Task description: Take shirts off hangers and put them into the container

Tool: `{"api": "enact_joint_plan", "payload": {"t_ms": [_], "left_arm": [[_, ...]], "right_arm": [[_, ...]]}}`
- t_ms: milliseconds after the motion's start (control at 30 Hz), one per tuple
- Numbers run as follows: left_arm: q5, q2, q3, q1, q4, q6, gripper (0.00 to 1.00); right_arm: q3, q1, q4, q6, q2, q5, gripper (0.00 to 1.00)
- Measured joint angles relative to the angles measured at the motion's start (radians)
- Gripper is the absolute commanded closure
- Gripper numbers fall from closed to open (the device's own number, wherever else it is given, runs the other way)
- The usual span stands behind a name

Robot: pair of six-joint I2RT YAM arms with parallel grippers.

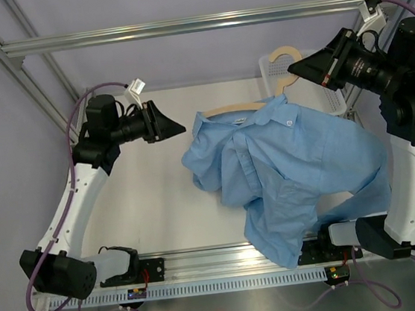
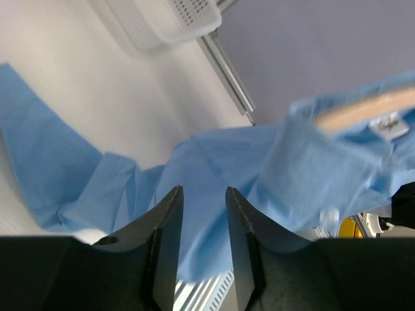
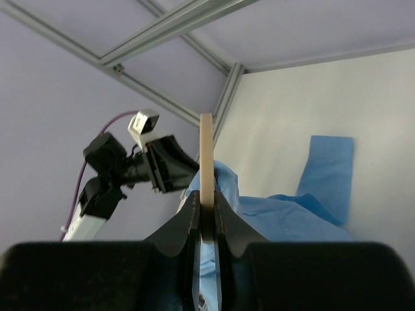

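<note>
The light blue shirt [image 1: 291, 168] hangs from the tan wooden hanger [image 1: 232, 109] and drapes over the table down to the front rail. The hanger's left arm shows bare above the collar. My right gripper [image 1: 296, 66] is shut on the hanger near its hook, and the right wrist view shows the hanger [image 3: 206, 155] edge-on between the jaws of that gripper [image 3: 207, 201]. My left gripper [image 1: 181, 130] stands open just left of the shirt's shoulder. Nothing lies between its fingers, and the shirt [image 2: 214, 162] is beyond my left gripper [image 2: 204, 194]. The white container [image 1: 332, 100] stands behind the right gripper.
Aluminium frame posts and a top crossbar [image 1: 185, 26] enclose the table. A slotted rail [image 1: 229, 282] runs along the front edge between the arm bases. The container [image 2: 168, 26] stands in the far right corner, next to a frame post [image 2: 227, 74].
</note>
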Motion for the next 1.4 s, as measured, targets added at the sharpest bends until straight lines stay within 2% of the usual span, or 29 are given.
{"api": "enact_joint_plan", "payload": {"t_ms": [100,267,533,800,967,1033,1200,1300,1400], "left_arm": [[0.021,0.054,0.09,-0.011,0.026,-0.005,0.56],[0.113,0.085,0.121,-0.049,0.122,-0.04,0.55],[0.217,0.069,0.093,-0.058,0.213,-0.047,0.54],[0.13,0.047,0.141,-0.058,-0.005,0.116,0.54],[0.017,0.052,0.253,-0.058,-0.171,0.234,0.54],[-0.044,0.053,0.308,-0.058,-0.229,0.28,0.51],[-0.168,0.049,0.371,-0.055,-0.303,0.355,0.47],[-0.131,0.048,0.349,-0.041,-0.298,0.363,0.43],[0.005,0.043,0.268,-0.024,-0.215,0.331,0.42]], "right_arm": [[0.005,0.0,0.006,0.006,0.005,-0.074,1.0],[0.006,0.0,0.006,0.019,0.005,-0.138,1.0],[0.128,0.0,-0.034,0.025,0.048,-0.092,1.0],[0.208,0.0,-0.072,0.02,0.105,0.002,1.0],[0.208,0.0,-0.076,0.018,0.121,0.019,1.0],[0.208,0.0,-0.077,0.013,0.122,0.026,1.0],[0.208,0.0,-0.087,-0.002,0.125,0.045,1.0],[0.216,0.0,-0.089,-0.005,0.135,0.045,1.0],[0.22,0.0,-0.088,-0.004,0.145,0.042,1.0]]}}
